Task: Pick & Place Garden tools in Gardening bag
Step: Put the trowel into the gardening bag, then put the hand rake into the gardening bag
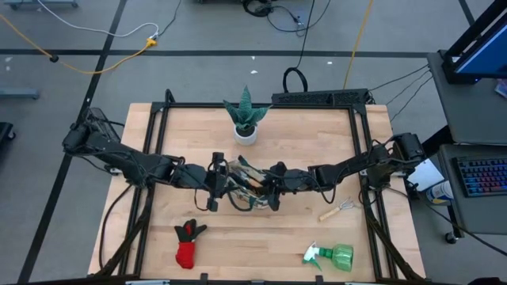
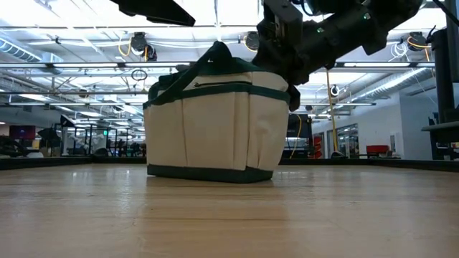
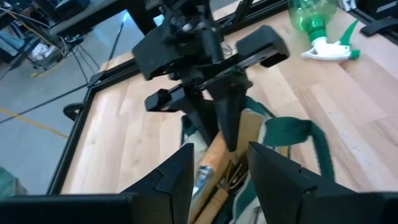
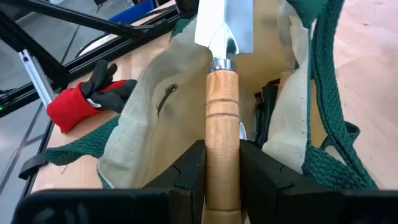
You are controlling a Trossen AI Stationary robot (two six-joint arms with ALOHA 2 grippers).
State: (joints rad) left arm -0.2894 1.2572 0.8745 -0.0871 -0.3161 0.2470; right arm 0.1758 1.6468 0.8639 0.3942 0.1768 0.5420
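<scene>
With the right claw (image 4: 222, 163) clamping a trowel (image 4: 222, 93) above the gardening bag (image 4: 186, 93), and the left claw (image 3: 219, 165) open and empty beside it, the blade may snag the rim.

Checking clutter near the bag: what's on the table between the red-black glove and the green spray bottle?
Nothing: bare wood between red-black glove and green spray bottle, per the high view.

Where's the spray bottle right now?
The green spray bottle lies on its side near the table's front edge on the right arm's side in the high view, below the small rake and well right of the red-black glove, still outside the gardening bag.
</scene>
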